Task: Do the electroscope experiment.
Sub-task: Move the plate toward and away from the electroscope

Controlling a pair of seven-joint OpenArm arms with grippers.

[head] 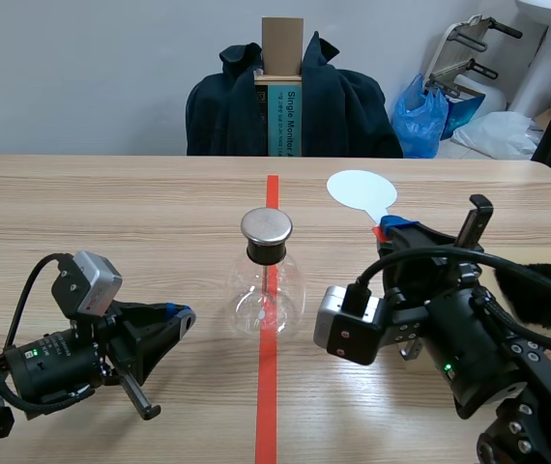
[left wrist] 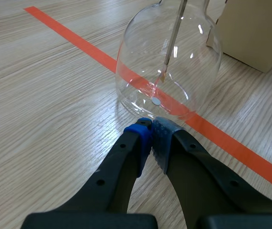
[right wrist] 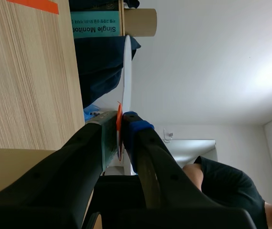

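**benchnoob:** What's the right gripper (right wrist: 120, 125) got hold of?

**static_sam:** It's clamped on a paddle (head: 361, 189), a pale disc on a thin handle. The pads pinch the red part low on the handle, and the disc sticks out toward the far side of the table. From the wrist view it sits edge-on between the fingers, so the grip looks square.

**benchnoob:** And the electroscope?

**static_sam:** The glass flask (head: 267, 290) stands mid-table, right on the orange-red tape line (head: 268, 406), left of the paddle and nearer the robot. It has a metal cap (head: 267, 226) on top and a thin rod (left wrist: 172, 43) running down inside.

**benchnoob:** Is the left arm doing anything?

**static_sam:** The left gripper (left wrist: 151, 131) is closed on nothing, pads pressed together. It's parked low on the near-left side with its tips just beside the flask's base. I can't tell if they touch the glass.

**benchnoob:** Any tips for the next bit?

**static_sam:** My guess is the disc goes to the cap. I'd swing it left and toward the near side, turned so the flat face meets the cap, not the edge. Come in slowly from above, because a sideways bump could tip the flask. Keep the pinch on the handle only. There's a black furry cloth (head: 546, 282) at the right edge, probably for rubbing. I can't tell from here whether the disc is charged.
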